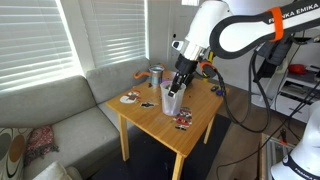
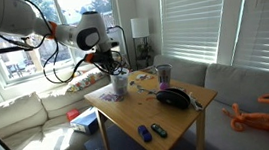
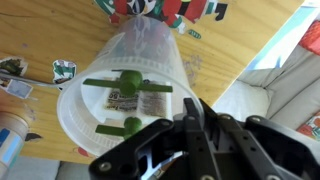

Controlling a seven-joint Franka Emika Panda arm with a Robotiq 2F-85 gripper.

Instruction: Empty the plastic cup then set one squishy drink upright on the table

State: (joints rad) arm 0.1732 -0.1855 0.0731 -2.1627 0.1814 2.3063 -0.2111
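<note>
Living-room table (image 1: 150, 118), couch (image 1: 70, 115) beside. Cup (image 1: 172, 98) upright mid-table, off every edge, green shapes (image 3: 128, 82) inside. Gripper (image 1: 180, 84) at rim; clamped or not, cannot tell. Emptying step, likely. Next: firm rim hold, tip over bare wood.

Upper right of an exterior view: I read "FRANKA EMIKA" in white letters along the dark band of the arm link (image 1: 296, 14), the first letters partly hidden. In my wrist view, the small label (image 3: 122, 99) inside the plastic cup (image 3: 150, 50) and the print on the flat cut-outs (image 3: 160, 8) at top are too blurred to read.
</note>
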